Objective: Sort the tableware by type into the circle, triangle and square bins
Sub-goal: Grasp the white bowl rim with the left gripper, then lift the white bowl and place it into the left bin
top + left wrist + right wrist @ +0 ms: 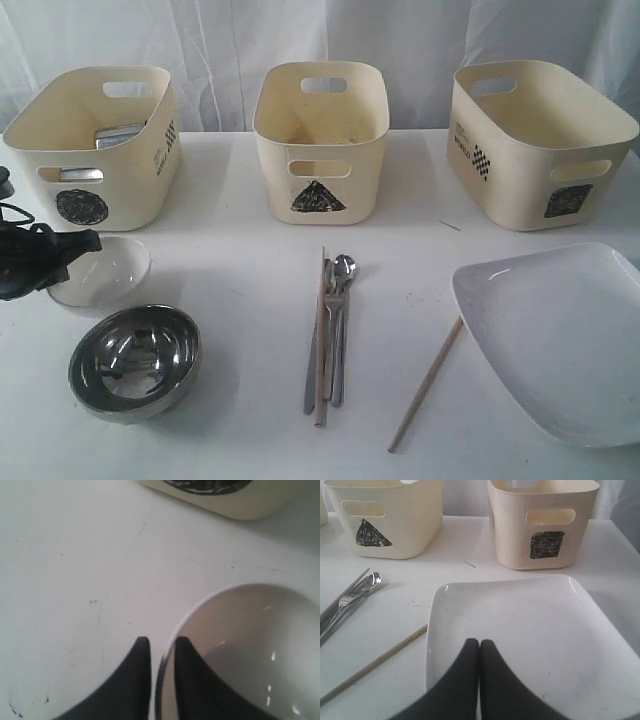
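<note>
My left gripper (97, 242) (160, 642) straddles the rim of the white bowl (108, 275) (250, 630), one finger inside and one outside, still closing on it. The steel bowl (135, 360) sits just in front. A steel mug (120, 135) lies in the circle bin (60, 150). Spoon (343, 268) (372, 580), fork, knife (311, 375) and one chopstick (320, 340) lie bundled at the middle. The second chopstick (427, 385) (380, 660) lies beside the large white plate (560, 340) (530, 615). My right gripper (480, 642) hovers shut and empty over the plate's near edge.
The triangle bin (320, 140) (385, 515) stands at the back middle and the square bin (540, 140) (545, 520) at the back right. The circle bin's wall (225, 500) is close beyond the white bowl. The right arm is outside the exterior view.
</note>
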